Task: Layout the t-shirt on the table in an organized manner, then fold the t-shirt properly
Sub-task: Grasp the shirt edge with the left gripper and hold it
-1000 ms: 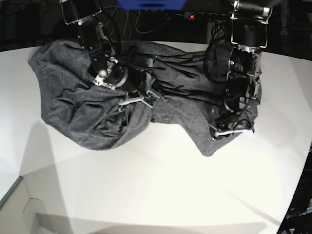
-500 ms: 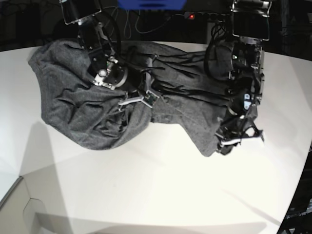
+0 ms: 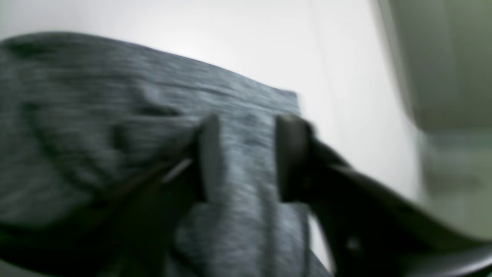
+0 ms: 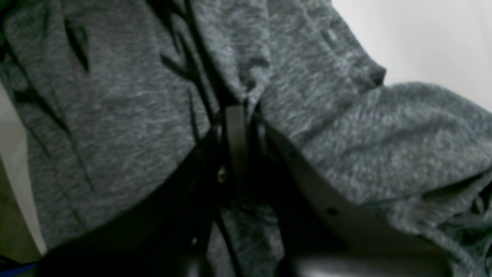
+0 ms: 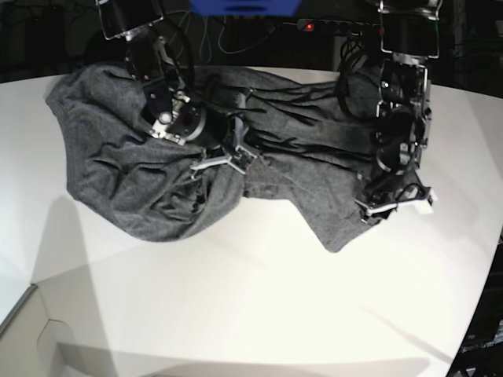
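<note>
Grey shirt (image 5: 157, 173) spread crumpled across the far half of the white table (image 5: 259, 306), one bulk toward the far left corner, a narrower tail running toward the right edge and ending in a point near mid-table. Deep wrinkles and dark creases fanning out across the middle.

Right claw (image 5: 222, 161) down on the middle of the cloth, clenched on a pinch of shirt; in the right wrist view (image 4: 238, 115) jaws pressed together with fabric bunched up and puckered around the tips, folds radiating from that spot. White table showing past the cloth at the upper right of that view.

Left claw (image 5: 395, 206) at the right end of the shirt, close to the right edge of the table, jaws parted. In the left wrist view (image 3: 248, 157) two dark fingers (image 3: 292, 157) standing apart, grey cloth showing between them and running under them; view blurred, so cannot tell whether the fingers touch the fabric or hover just above it. Straight hem and a squared corner of the shirt lying just beyond the fingertips, bare table past that. Nothing seen gripped between these jaws.

Near half of the table bare white, with shadows across it.
</note>
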Tool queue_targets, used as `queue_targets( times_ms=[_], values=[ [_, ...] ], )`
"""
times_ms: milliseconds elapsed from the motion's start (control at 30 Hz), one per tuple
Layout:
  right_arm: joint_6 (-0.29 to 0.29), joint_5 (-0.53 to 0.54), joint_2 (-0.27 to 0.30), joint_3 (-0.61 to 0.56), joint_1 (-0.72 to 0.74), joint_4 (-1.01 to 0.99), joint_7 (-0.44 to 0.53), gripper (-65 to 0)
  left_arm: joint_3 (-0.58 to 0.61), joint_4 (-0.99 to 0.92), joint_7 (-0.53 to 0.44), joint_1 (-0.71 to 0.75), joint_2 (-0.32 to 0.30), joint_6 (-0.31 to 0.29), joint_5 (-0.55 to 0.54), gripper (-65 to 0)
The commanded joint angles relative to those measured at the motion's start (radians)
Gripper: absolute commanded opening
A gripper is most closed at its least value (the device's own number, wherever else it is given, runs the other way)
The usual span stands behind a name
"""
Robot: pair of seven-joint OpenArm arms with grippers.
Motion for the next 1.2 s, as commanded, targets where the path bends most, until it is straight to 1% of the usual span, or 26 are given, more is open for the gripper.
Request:
queue_targets(
  times_ms=[0,33,67,133,267,333,433,500,567,633,700,833,1033,1167],
  values=[
    [-0.001,0.015,-0.005,-0.002,0.013,0.017,0.023,-65.0,0.023,0.02,-0.005,-0.016,-0.009,0.05,-0.008,-33.6],
    [-0.001,0.015,-0.005,-0.002,0.013,0.017,0.023,-65.0,0.046,0.02,-0.007,-0.03,-0.012,0.098,-0.008,-30.5],
    [-0.001,0.015,-0.005,-0.002,0.013,0.017,0.023,-65.0,0.069,0.02,-0.01,-0.042,-0.014,0.142,-0.008,-28.8],
    [-0.001,0.015,-0.005,-0.002,0.013,0.017,0.023,-65.0,0.109,0.02,-0.015,-0.061,-0.009,0.193,-0.006,-28.3],
    [-0.001,0.015,-0.006,-0.002,0.013,0.017,0.023,-65.0,0.169,0.02,-0.015,-0.107,-0.004,0.217,-0.006,-28.3],
    [-0.001,0.015,-0.006,-0.002,0.013,0.017,0.023,-65.0,0.198,0.02,-0.015,-0.138,-0.004,0.239,-0.006,-28.3],
    [-0.001,0.015,-0.006,-0.002,0.013,0.017,0.023,-65.0,0.232,0.008,-0.015,-0.177,0.002,0.287,-0.006,-28.3],
    [-0.001,0.015,-0.006,-0.002,0.013,0.017,0.023,-65.0,0.25,-0.001,-0.013,-0.199,0.017,0.316,0.035,-28.3],
    [-0.001,0.015,-0.006,-0.002,0.013,0.017,0.023,-65.0,0.255,-0.009,-0.008,-0.202,0.037,0.316,0.114,-28.4],
    [-0.001,0.015,-0.006,-0.002,0.013,0.017,0.023,-65.0,0.255,-0.012,-0.007,-0.201,0.054,0.316,0.155,-28.4],
    [-0.001,0.015,-0.006,0.001,0.013,0.017,0.023,-65.0,0.255,-0.014,-0.007,-0.201,0.065,0.316,0.166,-28.4],
    [-0.001,0.015,-0.006,0.002,0.013,0.017,0.023,-65.0,0.255,-0.027,-0.005,-0.194,0.065,0.316,0.169,-28.4],
    [-0.001,0.015,-0.006,-0.001,0.024,0.017,0.023,-65.0,0.255,-0.11,-0.005,-0.194,0.065,0.316,0.169,-28.4],
    [-0.001,0.015,-0.006,-0.001,0.032,0.015,0.02,-65.0,0.256,-0.113,-0.005,-0.191,0.065,0.316,0.169,-28.8]
  ],
)
